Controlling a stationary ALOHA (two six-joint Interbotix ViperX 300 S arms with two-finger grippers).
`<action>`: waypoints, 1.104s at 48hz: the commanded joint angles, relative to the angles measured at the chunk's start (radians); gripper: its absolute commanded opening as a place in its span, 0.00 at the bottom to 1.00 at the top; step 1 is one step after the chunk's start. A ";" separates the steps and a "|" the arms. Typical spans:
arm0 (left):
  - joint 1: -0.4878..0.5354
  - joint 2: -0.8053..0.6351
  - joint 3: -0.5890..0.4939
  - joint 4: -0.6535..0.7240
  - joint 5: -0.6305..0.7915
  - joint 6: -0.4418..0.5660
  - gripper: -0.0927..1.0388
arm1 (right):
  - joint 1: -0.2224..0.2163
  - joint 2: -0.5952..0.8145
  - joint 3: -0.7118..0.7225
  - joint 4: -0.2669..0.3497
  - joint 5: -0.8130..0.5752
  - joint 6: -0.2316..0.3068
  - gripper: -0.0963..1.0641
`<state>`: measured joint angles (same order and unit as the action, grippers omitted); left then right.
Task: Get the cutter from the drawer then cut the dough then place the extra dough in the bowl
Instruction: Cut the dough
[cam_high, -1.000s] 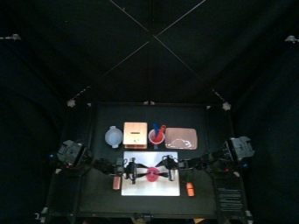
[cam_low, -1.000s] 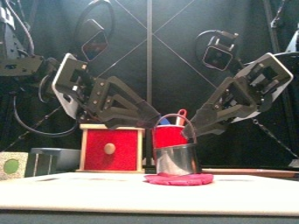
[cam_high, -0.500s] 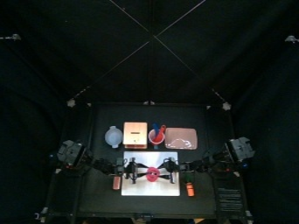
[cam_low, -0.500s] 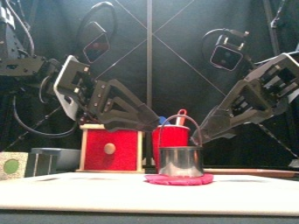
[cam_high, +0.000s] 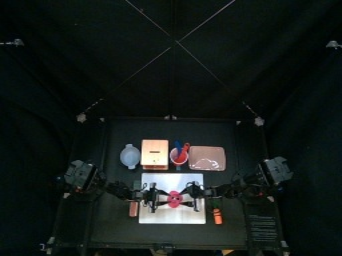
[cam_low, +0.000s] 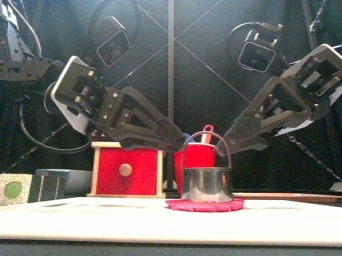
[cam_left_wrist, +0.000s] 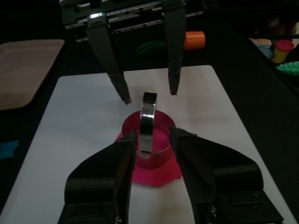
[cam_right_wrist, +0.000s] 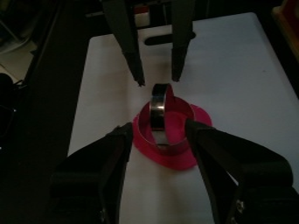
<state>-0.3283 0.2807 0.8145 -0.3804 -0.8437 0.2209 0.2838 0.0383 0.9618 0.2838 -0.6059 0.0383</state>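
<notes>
The right end effector, open and empty, has been returned beside the cutter on the dough; the left end effector grip cannot be told; cutting is judged unfinished

You find the cutter standing on the dough on the board, between the jaws of the left gripper and the right gripper. Behind them, bowl, box, cup and tray line the bench.

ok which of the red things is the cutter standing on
The flat dough on the white board: the metal cutter stands on it. The red cup and the red drawer front are farther back.
</notes>
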 joint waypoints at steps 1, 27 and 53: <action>0.006 -0.015 -0.025 0.005 -0.005 0.002 0.74 | 0.005 -0.005 -0.015 0.009 -0.002 0.000 0.82; 0.061 0.015 -0.060 0.071 0.043 0.002 0.74 | 0.005 0.015 -0.020 0.015 0.014 0.000 0.81; 0.072 0.018 -0.060 0.074 0.091 0.002 0.74 | 0.003 0.032 -0.041 0.012 0.035 0.000 0.70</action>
<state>-0.2608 0.3099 0.7716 -0.3099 -0.7501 0.2240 0.2884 0.0828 0.9357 0.2976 -0.5706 0.0383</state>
